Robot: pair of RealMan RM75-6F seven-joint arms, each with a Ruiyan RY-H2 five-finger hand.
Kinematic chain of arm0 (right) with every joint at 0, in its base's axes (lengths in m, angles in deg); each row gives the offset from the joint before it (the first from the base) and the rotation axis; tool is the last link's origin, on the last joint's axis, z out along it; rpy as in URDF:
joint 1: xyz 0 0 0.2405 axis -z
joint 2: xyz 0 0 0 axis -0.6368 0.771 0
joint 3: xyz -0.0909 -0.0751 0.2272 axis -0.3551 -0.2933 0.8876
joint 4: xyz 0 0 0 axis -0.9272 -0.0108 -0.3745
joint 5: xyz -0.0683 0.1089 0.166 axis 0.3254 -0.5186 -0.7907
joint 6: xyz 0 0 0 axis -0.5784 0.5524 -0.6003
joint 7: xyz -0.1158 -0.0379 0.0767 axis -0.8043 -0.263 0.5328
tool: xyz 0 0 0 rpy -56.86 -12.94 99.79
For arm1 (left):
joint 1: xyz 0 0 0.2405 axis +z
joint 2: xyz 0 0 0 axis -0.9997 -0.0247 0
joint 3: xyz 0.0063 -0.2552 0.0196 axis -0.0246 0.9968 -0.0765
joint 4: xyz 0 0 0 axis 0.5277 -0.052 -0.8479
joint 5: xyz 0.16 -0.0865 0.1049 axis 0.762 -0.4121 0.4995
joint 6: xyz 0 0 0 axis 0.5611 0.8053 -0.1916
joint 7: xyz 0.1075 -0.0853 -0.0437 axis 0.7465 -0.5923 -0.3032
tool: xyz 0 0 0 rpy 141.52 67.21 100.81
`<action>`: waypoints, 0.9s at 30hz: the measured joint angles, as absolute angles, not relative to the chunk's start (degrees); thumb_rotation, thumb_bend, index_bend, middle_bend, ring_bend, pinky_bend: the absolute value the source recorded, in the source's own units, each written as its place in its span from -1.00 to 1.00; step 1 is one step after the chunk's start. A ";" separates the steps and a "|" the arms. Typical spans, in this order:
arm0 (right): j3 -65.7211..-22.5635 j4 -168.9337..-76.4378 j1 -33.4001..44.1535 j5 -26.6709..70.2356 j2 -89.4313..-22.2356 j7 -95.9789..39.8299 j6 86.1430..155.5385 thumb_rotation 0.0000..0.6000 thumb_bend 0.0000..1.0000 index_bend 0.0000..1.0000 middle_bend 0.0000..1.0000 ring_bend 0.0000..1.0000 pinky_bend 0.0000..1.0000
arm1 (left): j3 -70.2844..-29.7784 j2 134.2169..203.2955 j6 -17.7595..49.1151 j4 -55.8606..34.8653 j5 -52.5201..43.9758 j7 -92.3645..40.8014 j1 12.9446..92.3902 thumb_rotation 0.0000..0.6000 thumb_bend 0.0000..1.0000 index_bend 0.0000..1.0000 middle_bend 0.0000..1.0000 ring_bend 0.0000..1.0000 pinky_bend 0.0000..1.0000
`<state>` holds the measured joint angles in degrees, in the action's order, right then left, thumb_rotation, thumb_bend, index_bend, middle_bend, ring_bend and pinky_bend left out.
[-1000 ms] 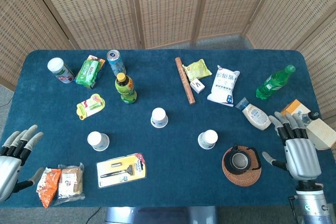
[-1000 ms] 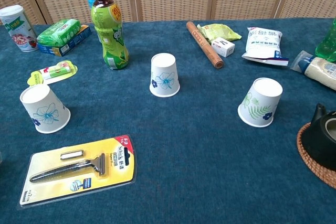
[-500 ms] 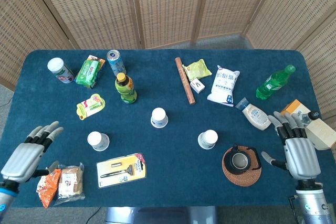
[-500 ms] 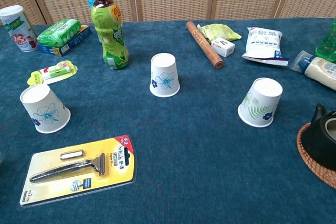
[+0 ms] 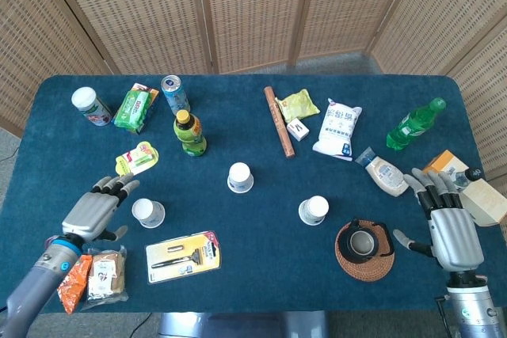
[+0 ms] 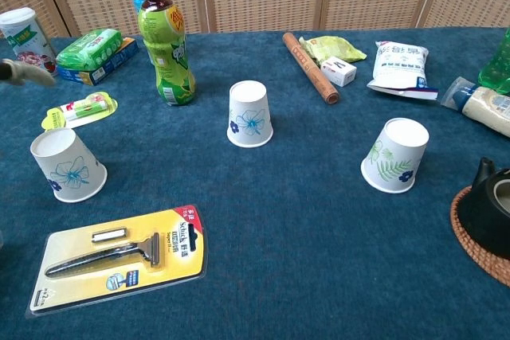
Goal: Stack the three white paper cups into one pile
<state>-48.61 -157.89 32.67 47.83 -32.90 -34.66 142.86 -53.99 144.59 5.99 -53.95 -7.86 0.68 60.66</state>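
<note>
Just beside left cup [image 5: 147,211], seemingly apart: fingers [image 5: 120,188]

Three paper cups stand upside down and apart on the tabletop [image 5: 253,290]: left cup [image 5: 147,212], middle cup [image 5: 240,177], right cup [image 5: 313,210]. The left hand [image 5: 95,211] lies just left of the left cup. A razor pack [image 5: 183,256] lies in front of it; a bottle [image 5: 190,134] stands behind.
</note>
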 measured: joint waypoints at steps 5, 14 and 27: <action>-48.44 -157.83 32.66 47.61 -32.63 -33.76 142.94 1.00 -0.63 -0.74 -1.00 -1.00 -1.00 | -54.68 148.99 6.54 -53.50 -14.71 6.43 57.03 1.00 -0.26 -1.00 -1.00 -1.00 -1.00; -48.48 -157.83 32.63 47.70 -32.52 -33.40 142.95 1.00 -0.63 -0.74 -1.00 -1.00 -1.00 | -55.76 154.03 8.38 -51.44 -22.28 10.52 52.86 1.00 -0.26 -1.00 -1.00 -1.00 -0.71; -48.47 -157.75 32.50 47.38 -32.71 -33.59 142.70 1.00 -0.63 -0.74 -1.00 -1.00 -1.00 | -56.90 156.41 11.26 -50.45 -24.94 11.76 50.23 1.00 -0.26 -0.93 -0.58 -0.60 -0.13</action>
<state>-48.47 -157.75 32.50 47.38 -32.71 -33.59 142.70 -56.90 156.41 11.26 -50.45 -24.94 11.76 50.23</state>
